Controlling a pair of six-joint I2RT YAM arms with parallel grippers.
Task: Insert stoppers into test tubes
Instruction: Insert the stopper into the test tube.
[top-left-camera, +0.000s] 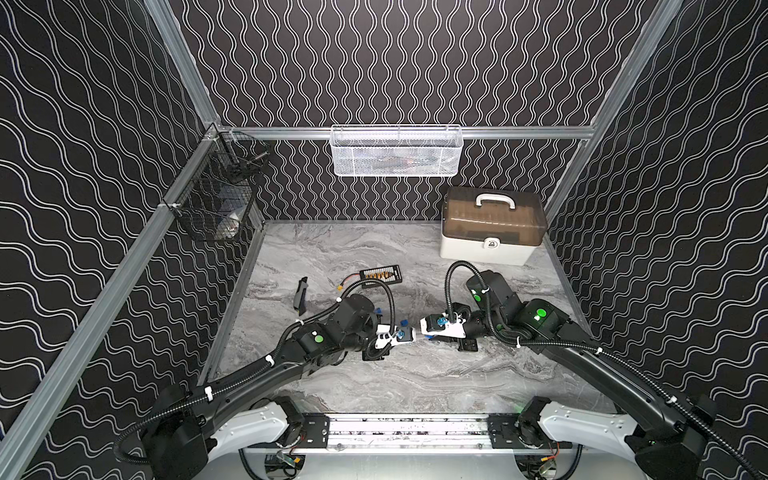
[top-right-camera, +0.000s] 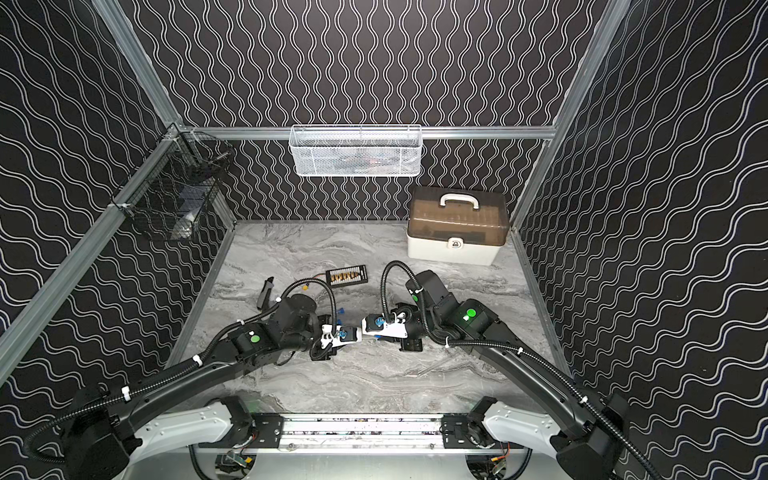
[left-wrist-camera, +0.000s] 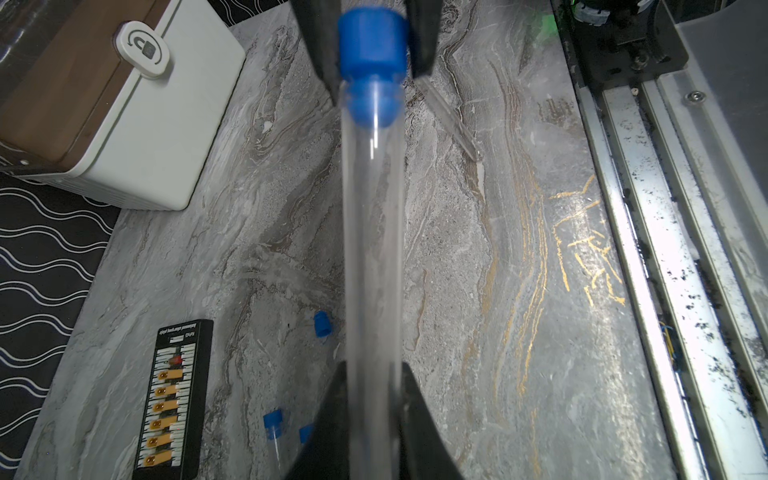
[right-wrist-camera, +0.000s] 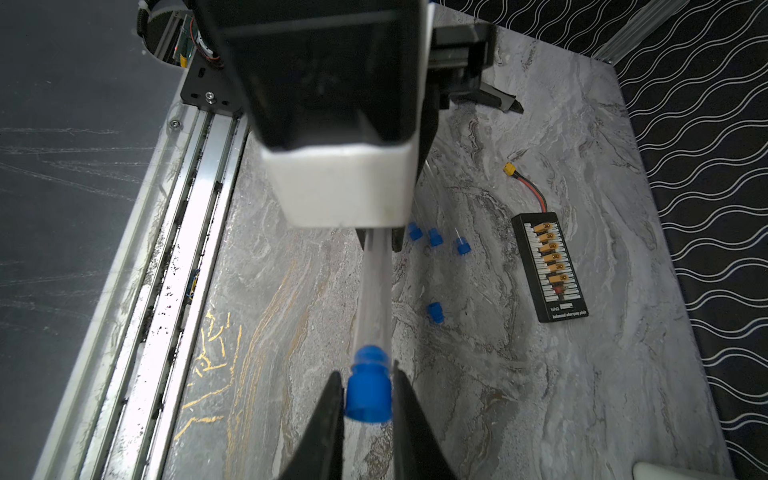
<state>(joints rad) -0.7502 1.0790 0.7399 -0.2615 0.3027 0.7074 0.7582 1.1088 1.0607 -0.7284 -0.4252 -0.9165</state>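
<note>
i see my left fingers (left-wrist-camera: 370, 419) clamped on a test tube (left-wrist-camera: 371, 249), held above the bench (left-wrist-camera: 457, 257). my right fingers (right-wrist-camera: 368, 399) pinch a blue stopper (right-wrist-camera: 369, 395), its stem seated in the tube's mouth.

The stopper (right-wrist-camera: 369, 392) is showing bright blue in a clear tube (right-wrist-camera: 374, 291). Beside the black, gold-pinned board (right-wrist-camera: 549, 266), the table (right-wrist-camera: 540, 395) is showing grey marbling with gold veins. Behind the board, the walls (top-left-camera: 374, 62) are displaying white waves on black.
</note>
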